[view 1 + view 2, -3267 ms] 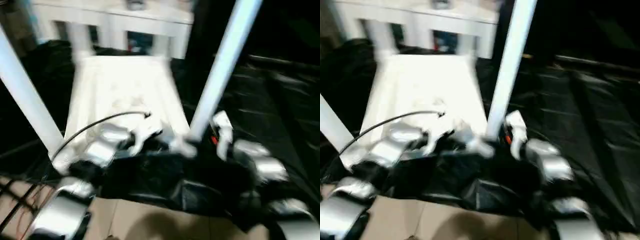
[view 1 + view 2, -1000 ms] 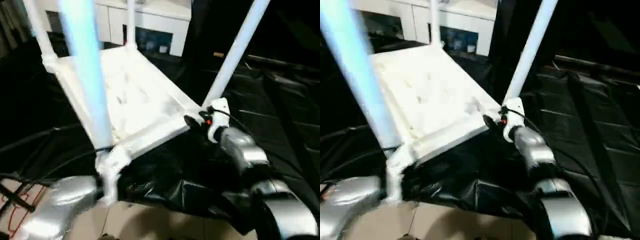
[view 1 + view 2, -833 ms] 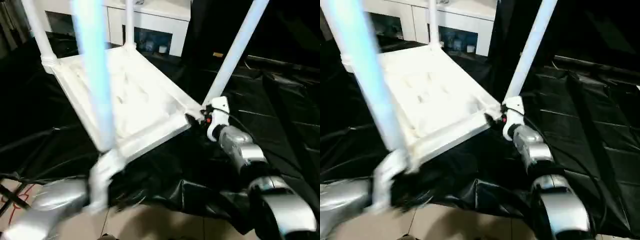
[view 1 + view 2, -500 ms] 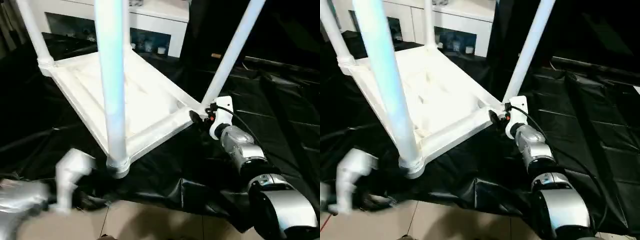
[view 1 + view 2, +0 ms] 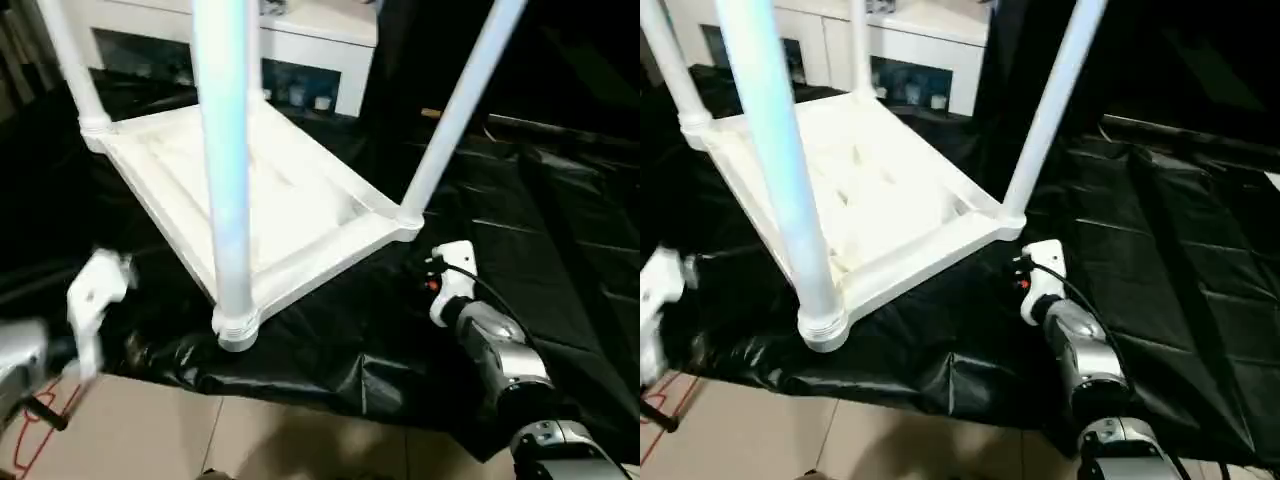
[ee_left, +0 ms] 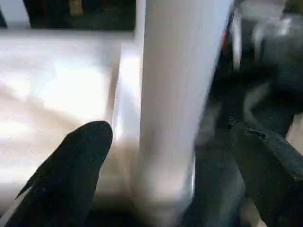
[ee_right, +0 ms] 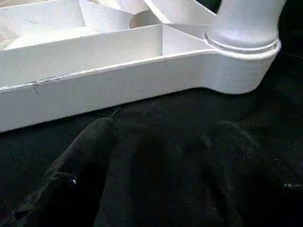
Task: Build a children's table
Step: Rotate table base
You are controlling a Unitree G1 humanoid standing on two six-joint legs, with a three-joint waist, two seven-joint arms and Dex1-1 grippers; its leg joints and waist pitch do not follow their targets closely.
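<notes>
Ahead of left claw (image 6: 175, 165) fingers stands a leg (image 6: 177, 94).

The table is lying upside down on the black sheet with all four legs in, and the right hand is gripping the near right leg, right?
Not quite. The right hand grips nothing; it sits apart from the near right leg on the black sheet, as the right eye view shows. The table is upside down, legs in.

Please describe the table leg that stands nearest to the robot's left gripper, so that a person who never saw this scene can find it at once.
Find the upside-down children's table lying on the black sheet, its white legs pointing up. The nearest leg rises from the corner socket closest to the camera, at the sheet's front edge, beside the left gripper. It looks the thickest of the legs, with a bluish sheen.
</notes>
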